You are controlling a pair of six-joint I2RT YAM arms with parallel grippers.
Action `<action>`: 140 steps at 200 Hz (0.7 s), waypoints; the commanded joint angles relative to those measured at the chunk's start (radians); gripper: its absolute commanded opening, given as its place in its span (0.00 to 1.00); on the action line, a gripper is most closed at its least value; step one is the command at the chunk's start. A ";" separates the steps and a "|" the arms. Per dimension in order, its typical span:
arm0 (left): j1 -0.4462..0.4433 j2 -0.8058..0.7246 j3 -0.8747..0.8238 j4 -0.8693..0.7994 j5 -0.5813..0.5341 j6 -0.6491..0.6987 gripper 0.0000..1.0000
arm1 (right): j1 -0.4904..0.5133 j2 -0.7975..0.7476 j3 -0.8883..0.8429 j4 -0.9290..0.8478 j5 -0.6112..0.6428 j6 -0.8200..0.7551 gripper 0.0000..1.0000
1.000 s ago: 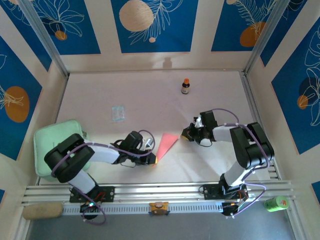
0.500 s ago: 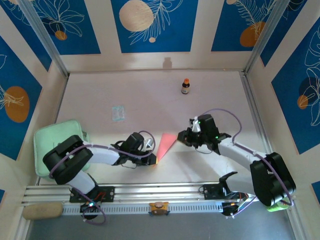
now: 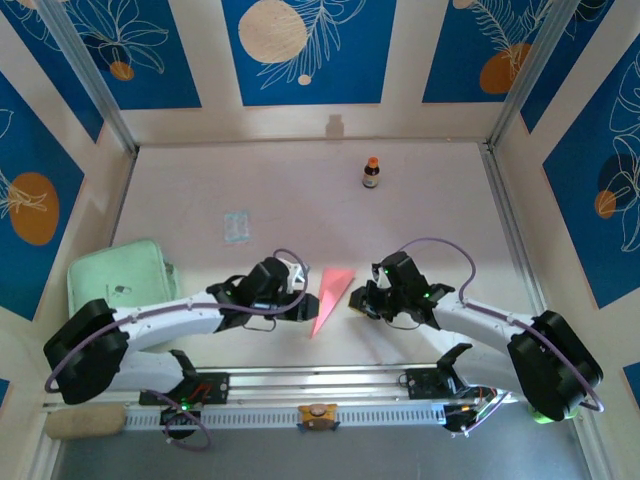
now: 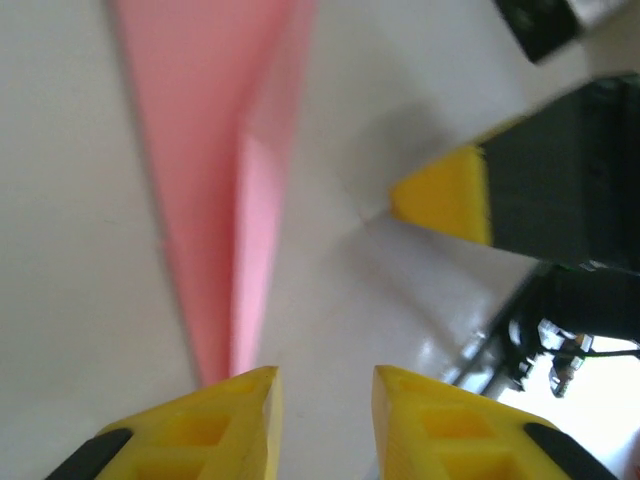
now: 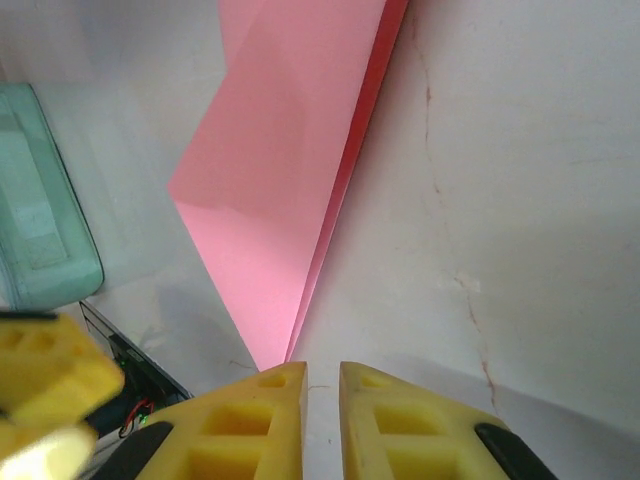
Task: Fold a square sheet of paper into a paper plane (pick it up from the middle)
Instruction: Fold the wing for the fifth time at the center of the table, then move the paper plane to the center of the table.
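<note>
Lying flat on the pale counter (image 3: 300,190) between both arms, the slim salmon-pink paper dart (image 3: 331,295) looks fully folded, so little seems left to do. Its long axis runs near-to-far, slightly slanted, with the sharp tip toward the arm bases. The left fingers (image 4: 215,425) and right fingers (image 5: 250,420) stand slightly parted just beside it, grasping nothing.

Pink paper plane (image 3: 332,297), yellow fingers (image 5: 240,420), apparently mint-green pouch (image 3: 115,280).

Blue floral wall panels (image 3: 340,60), pale table (image 3: 300,190)
</note>
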 commanded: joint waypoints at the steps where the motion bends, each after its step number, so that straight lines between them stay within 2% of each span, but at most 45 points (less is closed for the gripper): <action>1: 0.071 0.054 0.016 -0.079 0.064 0.069 0.31 | 0.022 0.013 0.000 0.022 0.025 0.034 0.18; 78: 0.122 0.256 0.095 0.013 0.233 0.099 0.35 | 0.092 0.180 0.080 0.074 0.024 0.038 0.19; 107: 0.121 0.298 0.106 0.017 0.254 0.098 0.30 | 0.107 0.220 0.100 0.080 0.025 0.037 0.18; 140: 0.121 0.308 0.108 -0.008 0.230 0.105 0.29 | 0.116 0.233 0.101 0.084 0.033 0.041 0.18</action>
